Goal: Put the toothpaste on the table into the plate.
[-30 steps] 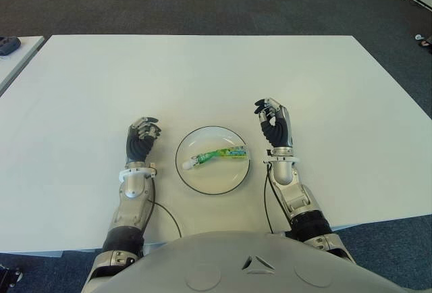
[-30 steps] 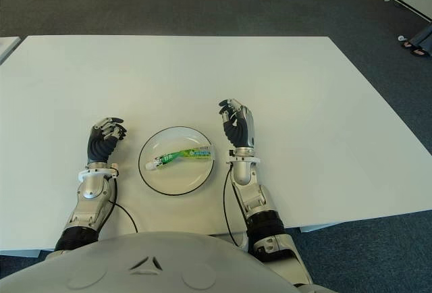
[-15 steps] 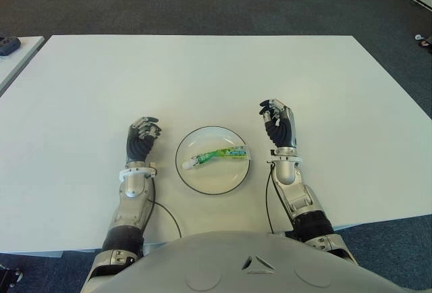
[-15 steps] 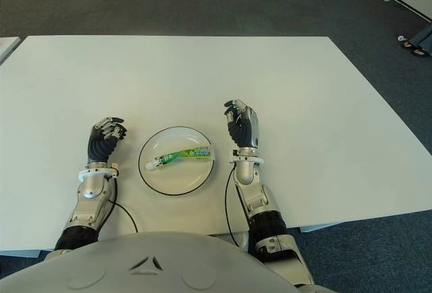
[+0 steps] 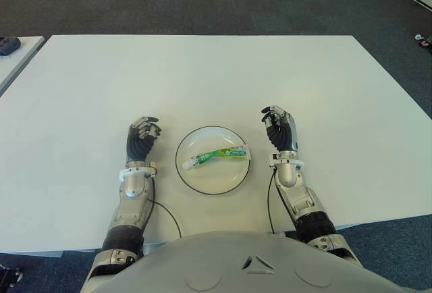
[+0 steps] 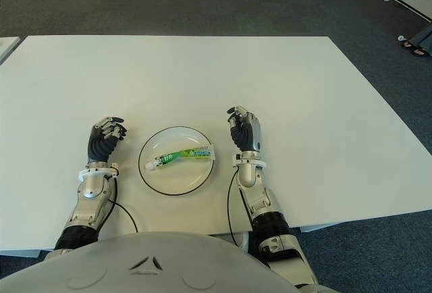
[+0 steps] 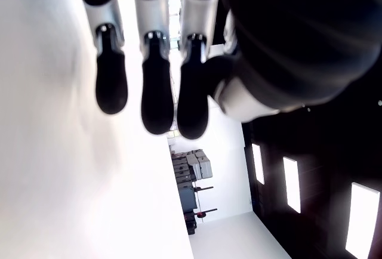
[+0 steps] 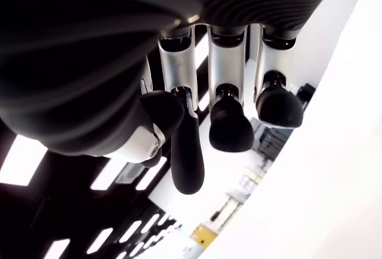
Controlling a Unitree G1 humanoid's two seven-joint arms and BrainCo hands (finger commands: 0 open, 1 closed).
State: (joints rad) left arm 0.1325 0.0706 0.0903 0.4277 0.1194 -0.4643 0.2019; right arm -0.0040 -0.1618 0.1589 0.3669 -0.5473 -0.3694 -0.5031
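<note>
A green toothpaste tube (image 5: 217,154) with a white cap lies across the white plate (image 5: 213,179) near the table's front edge. My right hand (image 5: 279,129) is to the right of the plate, apart from it, its fingers (image 8: 230,125) curled and holding nothing. My left hand (image 5: 142,137) is to the left of the plate with fingers (image 7: 156,101) curled and nothing in them.
The white table (image 5: 202,77) stretches wide behind the plate. A second white table's corner (image 5: 15,53) shows at the far left with a dark object (image 5: 8,44) on it. Dark carpet surrounds the tables.
My right hand has drawn back to the right and lower, away from the plate's rim. The toothpaste, the plate and my left hand have not moved.
</note>
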